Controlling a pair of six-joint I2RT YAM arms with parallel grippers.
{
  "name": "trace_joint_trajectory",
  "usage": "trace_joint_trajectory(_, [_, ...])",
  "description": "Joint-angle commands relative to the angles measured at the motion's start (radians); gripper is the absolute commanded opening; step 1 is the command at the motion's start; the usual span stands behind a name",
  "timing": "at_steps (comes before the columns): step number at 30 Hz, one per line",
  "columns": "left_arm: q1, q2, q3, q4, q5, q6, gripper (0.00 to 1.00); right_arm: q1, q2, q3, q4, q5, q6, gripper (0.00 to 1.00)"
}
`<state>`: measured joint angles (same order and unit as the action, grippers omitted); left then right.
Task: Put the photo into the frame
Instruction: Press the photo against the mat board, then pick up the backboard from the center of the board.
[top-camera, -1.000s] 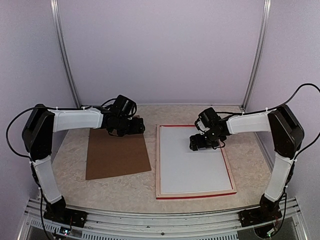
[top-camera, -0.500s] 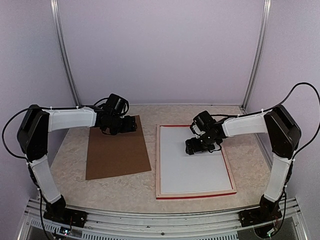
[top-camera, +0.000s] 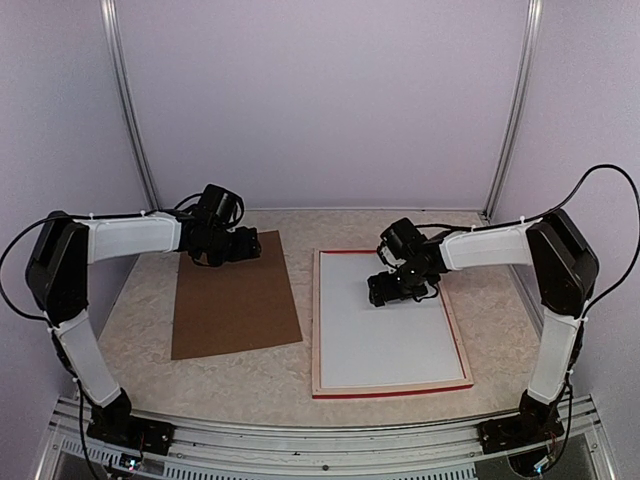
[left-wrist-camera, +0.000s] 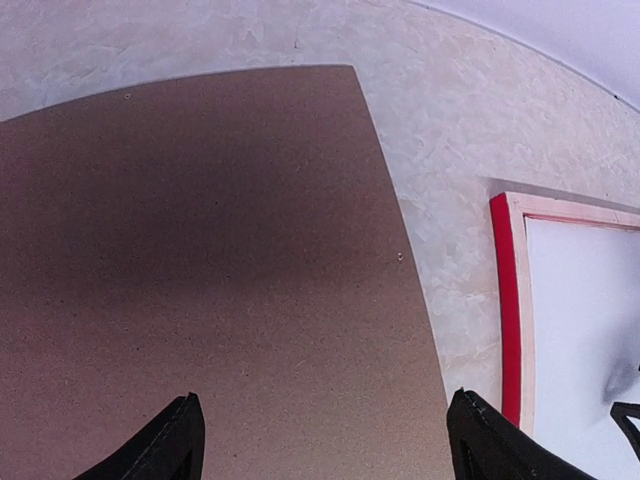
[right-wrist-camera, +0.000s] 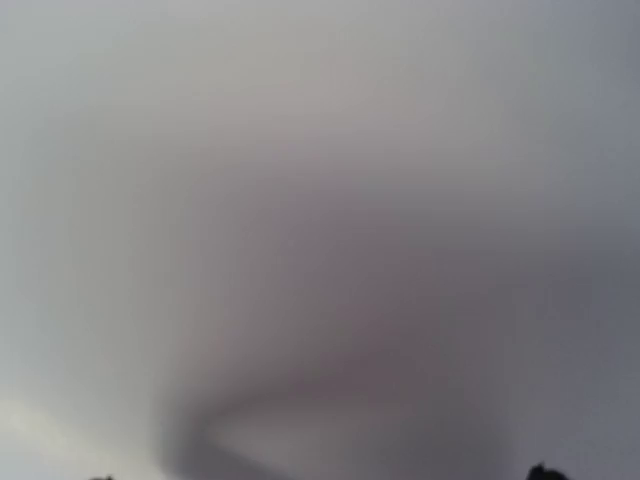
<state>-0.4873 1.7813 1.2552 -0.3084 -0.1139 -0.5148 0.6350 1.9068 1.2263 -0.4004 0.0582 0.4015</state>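
Left gripper (left-wrist-camera: 325, 455) fingers (left-wrist-camera: 170, 450) stand wide apart with nothing between them, low over the brown backing board (left-wrist-camera: 200, 250) near that board's far edge. The board lies flat on the left half of the table (top-camera: 250, 385), its far edge close to the table's far edge.

Right gripper (top-camera: 380, 292) fingertips (right-wrist-camera: 545, 470) show only as dark specks at the bottom corners of a blurred wrist view. They are spread wide and grip nothing. They hang close over the far part of a white sheet (top-camera: 385, 350); whether they touch it cannot be told. The sheet fills the frame (top-camera: 316, 330), which lies flat on the right half of the table, with pale wood rails and a thin red edge showing. Its short sides run parallel to the table's far and near edges. A strip of bare table separates board and frame
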Motion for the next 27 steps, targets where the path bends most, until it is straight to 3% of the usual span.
trace_joint_trajectory(1, [0.011, -0.047, -0.02, -0.007, -0.02, 0.017, 0.83, 0.01, -0.028, 0.038, -0.043, 0.066, 0.011, 0.89])
trace_joint_trajectory(9, [0.094, -0.091, -0.097, -0.004, -0.024, -0.001, 0.84, 0.024, -0.107, 0.083, -0.024, 0.026, -0.005, 0.89])
trace_joint_trajectory(13, [0.203, -0.153, -0.207, 0.049, 0.092, -0.023, 0.92, 0.078, -0.068, 0.159, 0.01, -0.037, -0.002, 0.89])
trace_joint_trajectory(17, [0.342, -0.215, -0.329, 0.114, 0.249, -0.041, 0.98, 0.144, 0.045, 0.298, 0.022, -0.07, -0.001, 0.89])
trace_joint_trajectory(27, [0.422, -0.209, -0.346, 0.035, 0.195, -0.031, 0.99, 0.264, 0.409, 0.722, -0.032, -0.161, 0.092, 0.89])
